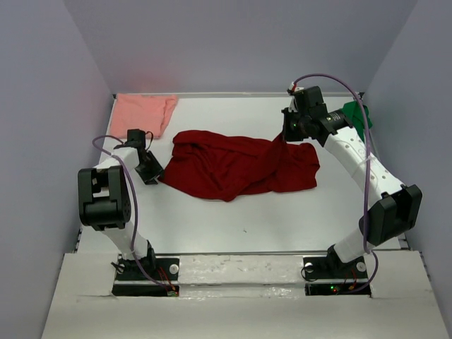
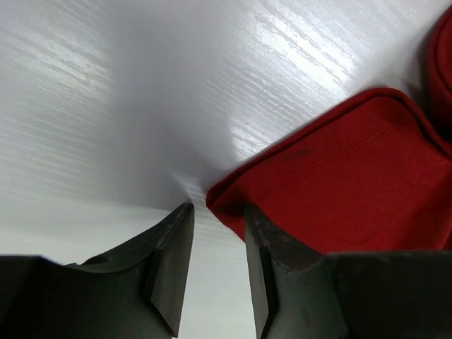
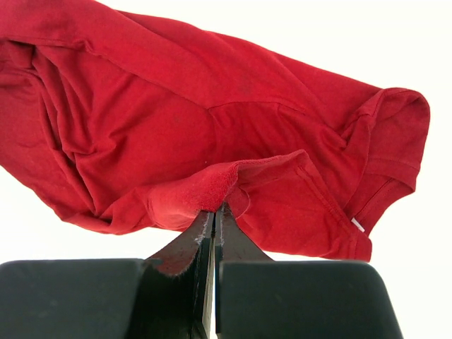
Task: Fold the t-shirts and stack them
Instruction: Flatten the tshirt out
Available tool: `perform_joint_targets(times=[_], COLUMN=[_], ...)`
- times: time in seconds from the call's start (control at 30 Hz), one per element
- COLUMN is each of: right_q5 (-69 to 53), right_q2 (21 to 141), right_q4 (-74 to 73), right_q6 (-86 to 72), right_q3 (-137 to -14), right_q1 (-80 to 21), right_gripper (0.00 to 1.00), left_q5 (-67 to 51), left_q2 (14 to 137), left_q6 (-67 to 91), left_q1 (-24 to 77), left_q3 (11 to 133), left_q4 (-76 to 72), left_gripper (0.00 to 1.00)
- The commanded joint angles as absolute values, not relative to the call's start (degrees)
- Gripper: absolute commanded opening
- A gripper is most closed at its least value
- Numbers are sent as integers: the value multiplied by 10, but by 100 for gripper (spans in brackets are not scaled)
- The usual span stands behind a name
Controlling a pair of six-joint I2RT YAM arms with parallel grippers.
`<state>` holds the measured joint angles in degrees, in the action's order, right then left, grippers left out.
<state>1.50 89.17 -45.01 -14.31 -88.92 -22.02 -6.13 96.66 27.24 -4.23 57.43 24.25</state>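
**Far left:** pale salmon pink t-shirt [image 1: 145, 113], lying in the far-left corner of the table [image 1: 247, 226], well apart from the work.

**Left:** left gripper [image 2: 217, 212], low at the near-left edge of the dark red t-shirt [image 1: 240, 166]. Its jaws are part-spread with bare table between them. A hemmed corner of the shirt lies just beyond the tips and is not yet gripped.

**Centre:** the dark red t-shirt, crumpled across the middle of the table.

**Right:** right gripper [image 3: 214, 212], jaws pressed together on a fold of the red shirt's far-right edge, holding it raised.

**Far right:** bright green t-shirt [image 1: 357, 116], partly hidden behind the right arm.

**Step, as judged:** spreading the red shirt flat for folding. The next move likely calls for the left jaws to advance and close on that corner.
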Motion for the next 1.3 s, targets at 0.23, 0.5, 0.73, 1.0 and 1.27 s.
perform_joint_targets(times=[0.23,0.5,0.73,1.0,1.27], right_q5=[19,109,260,315,408], right_q2=[882,874,831,803,670], right_q4=[-438,-460,-502,-526,-465], right_q6=[-137,-129,-94,-52,20], right_q3=[-900,-922,-1034,-1209,-1230], right_q1=[-216,-216,-210,-203,-229], right_gripper=[0,0,0,0,0], left_q5=[-80,-71,-32,-18,-11], left_q2=[1004,815,603,551,491], left_q6=[263,249,207,196,178], left_q1=[-45,-30,-4,21,37], left_q3=[590,577,734,887,939], left_q4=[220,258,373,422,401], left_gripper=[9,0,0,0,0])
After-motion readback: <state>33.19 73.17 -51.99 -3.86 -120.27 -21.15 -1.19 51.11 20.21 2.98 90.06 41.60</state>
